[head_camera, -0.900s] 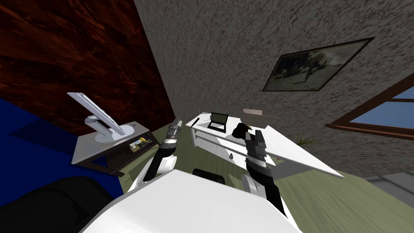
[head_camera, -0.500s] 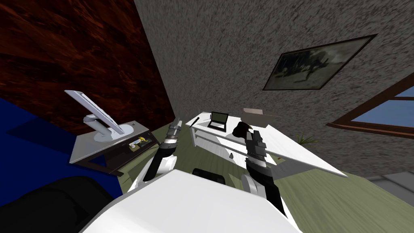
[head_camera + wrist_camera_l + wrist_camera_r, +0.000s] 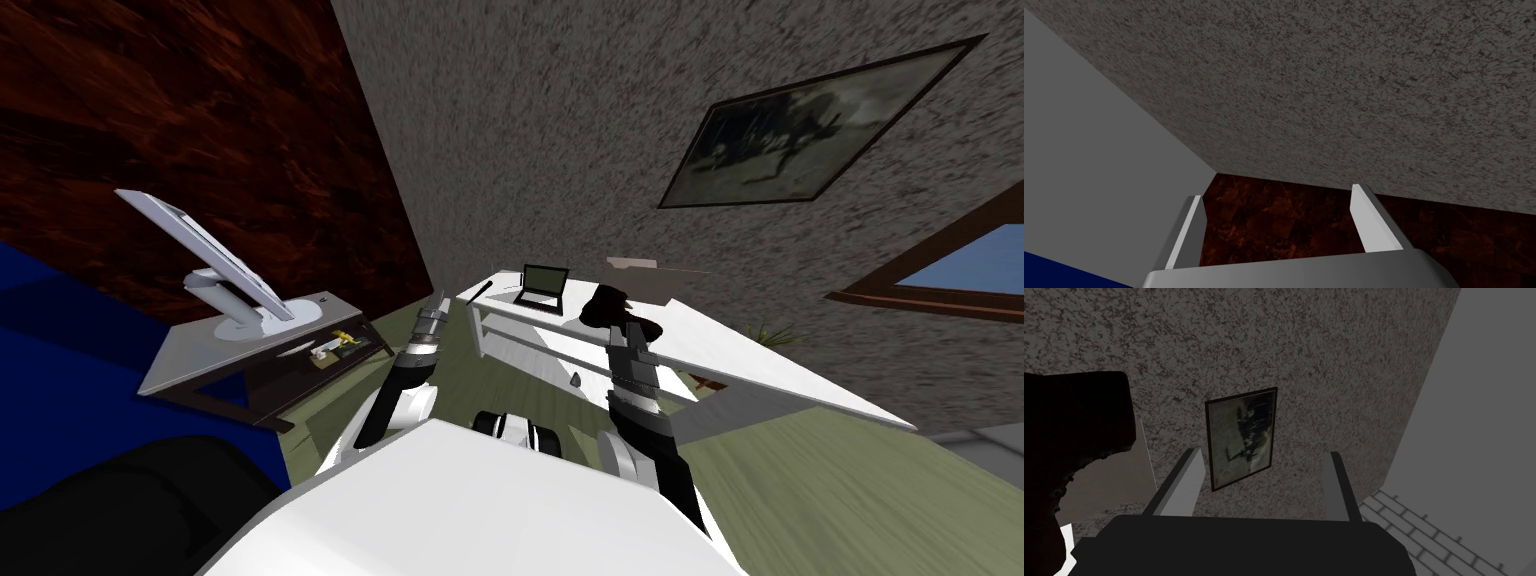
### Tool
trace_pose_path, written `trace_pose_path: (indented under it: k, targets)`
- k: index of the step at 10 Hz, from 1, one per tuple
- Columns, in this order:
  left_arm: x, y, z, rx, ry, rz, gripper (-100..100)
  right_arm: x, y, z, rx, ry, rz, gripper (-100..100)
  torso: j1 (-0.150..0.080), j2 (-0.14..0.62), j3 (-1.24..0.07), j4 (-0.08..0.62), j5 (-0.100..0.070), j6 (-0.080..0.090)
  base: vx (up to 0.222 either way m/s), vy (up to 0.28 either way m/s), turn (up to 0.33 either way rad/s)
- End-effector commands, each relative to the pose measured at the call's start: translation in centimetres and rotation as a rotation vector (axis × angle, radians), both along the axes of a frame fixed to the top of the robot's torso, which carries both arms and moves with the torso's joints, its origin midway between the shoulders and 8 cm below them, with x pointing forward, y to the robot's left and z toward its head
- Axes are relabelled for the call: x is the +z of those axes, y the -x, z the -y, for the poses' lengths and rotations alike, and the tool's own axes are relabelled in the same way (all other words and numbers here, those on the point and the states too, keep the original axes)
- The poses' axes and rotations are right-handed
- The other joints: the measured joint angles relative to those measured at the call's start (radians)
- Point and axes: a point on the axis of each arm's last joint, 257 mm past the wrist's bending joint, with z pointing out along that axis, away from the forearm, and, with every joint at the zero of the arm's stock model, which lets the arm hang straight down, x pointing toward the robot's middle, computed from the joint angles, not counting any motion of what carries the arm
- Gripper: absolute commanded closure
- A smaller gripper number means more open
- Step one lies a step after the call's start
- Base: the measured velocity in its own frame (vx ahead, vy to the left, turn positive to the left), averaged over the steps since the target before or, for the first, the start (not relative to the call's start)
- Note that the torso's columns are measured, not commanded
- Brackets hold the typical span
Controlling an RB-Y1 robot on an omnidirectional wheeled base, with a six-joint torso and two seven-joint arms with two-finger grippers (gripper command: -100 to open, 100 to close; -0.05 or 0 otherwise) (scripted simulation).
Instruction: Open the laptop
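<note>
Head view: laptop (image 3: 543, 284) sits lid-up on desk (image 3: 760, 365); my camera has shifted slightly. Left gripper (image 3: 1277, 192) and right gripper (image 3: 1264, 453) both spread, empty.

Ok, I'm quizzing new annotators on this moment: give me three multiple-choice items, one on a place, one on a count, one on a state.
1. Where does the laptop stand? A on the white desk; B on a bed; C on a stove.
2. Count every framed picture on the speckled wall. A none; B one; C three.
3. The fingers of the left gripper are: A shut on a cup; B shut empty; C open.
Key: A, its base rests on the desktop; B, a single frame shows; C, the fingers stand apart, nothing between.
</note>
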Motion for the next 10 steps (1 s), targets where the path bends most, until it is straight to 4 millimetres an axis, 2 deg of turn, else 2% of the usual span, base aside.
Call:
trace_pose_path:
  k: [1, 3, 9, 10]
  targets:
    - [0.0, 0.0, 0.0, 0.000, 0.000, 0.000, 0, -0.2, -0.3, -0.3, 0.009, 0.038, -0.011, -100, 0.000, 0.074, -0.148, 0.074, 0.000, 0.000, 0.001, 0.006, 0.034]
    - [0.0, 0.0, 0.0, 0.000, 0.000, -0.001, 0, -0.7, -0.9, -0.8, 0.018, 0.108, -0.032, -100, 0.000, 0.117, -0.236, 0.117, 0.000, 0.000, -0.012, 0.012, 0.055]
    - [0.0, 0.0, 0.0, 0.000, 0.000, -0.001, 0, -4.2, -4.4, -1.2, -0.002, 0.419, -0.144, -100, 0.001, 0.120, -0.242, 0.121, 0.000, 0.000, -0.016, 0.038, 0.120]
    - [0.0, 0.0, 0.0, 0.000, 0.000, -0.001, 0, -4.3, -4.4, -1.2, 0.002, 0.431, -0.144, -100, 0.001, 0.120, -0.242, 0.121, 0.000, 0.000, -0.003, 0.041, 0.057]
